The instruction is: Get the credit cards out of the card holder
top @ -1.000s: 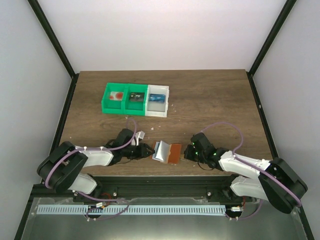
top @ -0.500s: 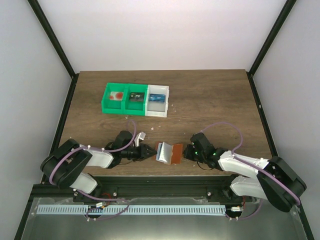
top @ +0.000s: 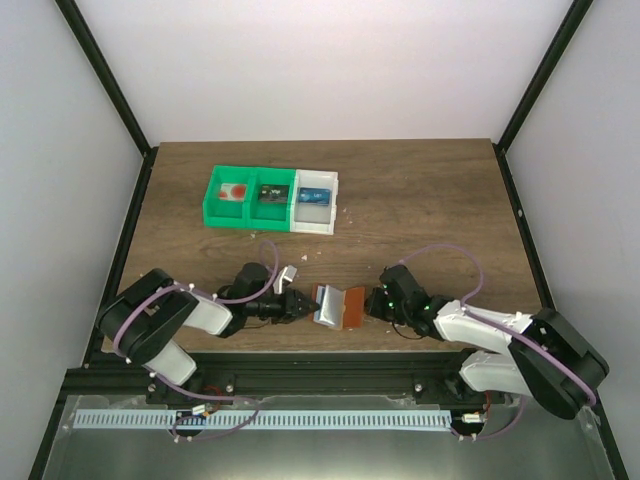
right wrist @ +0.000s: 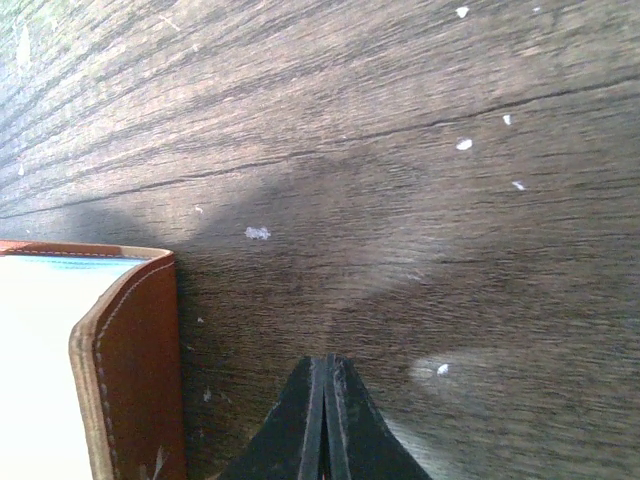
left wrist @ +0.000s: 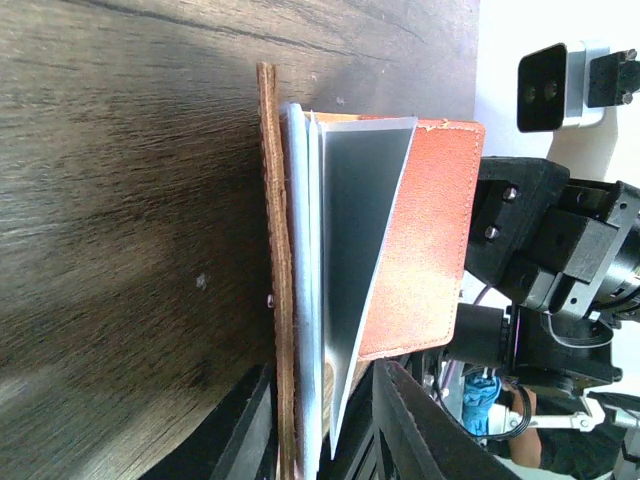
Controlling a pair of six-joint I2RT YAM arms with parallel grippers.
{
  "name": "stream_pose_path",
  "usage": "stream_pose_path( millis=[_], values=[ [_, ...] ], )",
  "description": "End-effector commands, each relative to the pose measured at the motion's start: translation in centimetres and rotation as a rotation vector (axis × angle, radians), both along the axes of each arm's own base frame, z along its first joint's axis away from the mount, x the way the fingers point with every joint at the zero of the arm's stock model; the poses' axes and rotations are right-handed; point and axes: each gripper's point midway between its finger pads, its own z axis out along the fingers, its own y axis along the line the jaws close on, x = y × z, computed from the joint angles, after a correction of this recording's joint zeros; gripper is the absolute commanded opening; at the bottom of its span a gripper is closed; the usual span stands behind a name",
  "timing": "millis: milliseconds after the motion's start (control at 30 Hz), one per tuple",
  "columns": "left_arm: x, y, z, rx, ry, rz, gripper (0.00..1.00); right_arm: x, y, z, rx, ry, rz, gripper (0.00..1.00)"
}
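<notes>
one card holder [top: 340, 305], one green bin [top: 245, 221], one white bin [top: 312, 225], two arms [top: 200, 316] [top: 470, 325]

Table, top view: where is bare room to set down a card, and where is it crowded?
Free: the table right of the white bin, and the strip between the green bin and the card holder. Crowded: the near edge, where left gripper and right gripper flank the holder.

Lab rig — white-walled, black-framed booth [top: 320, 70]
</notes>
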Motion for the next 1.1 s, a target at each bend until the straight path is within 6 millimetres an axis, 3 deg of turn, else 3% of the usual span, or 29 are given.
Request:
stream_pose_path(
  millis=[0, 67, 200, 400, 567, 733, 833, 1067],
  values=[
    [0.7, -0.7, 1.1, -0.012, -0.061, -0.017, 0.26, -0.4, -0.7, -1.2, -0.038, 0.044, -0.011, 0.01],
    [1.1, -0.6, 1.0, 0.019, -0.077, -0.012, 0.18, -0.3, -0.6, -1.0, -0.041, 0.048, -0.013, 0.01],
    [1.4, -0.1, 0.8, 0.084, -0.096, 0.001, 0.01, 0.1, -0.5, -0.1, -0.057, 0.055, -0.014, 0.12],
    [1.4, 0.7, 1.6, 0.112, -0.123, 0.018, 0.00, 0.9, -0.2, 2.3, -0.077, 0.025, 0.002, 0.32],
    [1.1, 1.6, 1.4, 0.163, -0.128, 0.040, 0.00, 1.7, 0.9, 5.9, -0.048, -0.009, 0.031, 0.42],
    [0.5, 2.6, 1.2, 0.185, -0.126, 0.067, 0.00, 1.2, 4.5, 9.9, 0.114, -0.047, 0.148, 0.52],
    [0.1, 2.8, 1.3, 0.171, -0.112, 0.074, 0.00, -0.1, 7.8, 11.7, 0.173, -0.078, 0.247, 0.54],
    [-0.2, 3.0, 2.1, 0.153, -0.133, 0.083, 0.00, -1.2, 12.6, 12.6, 0.309, -0.049, 0.364, 0.48]
  ],
)
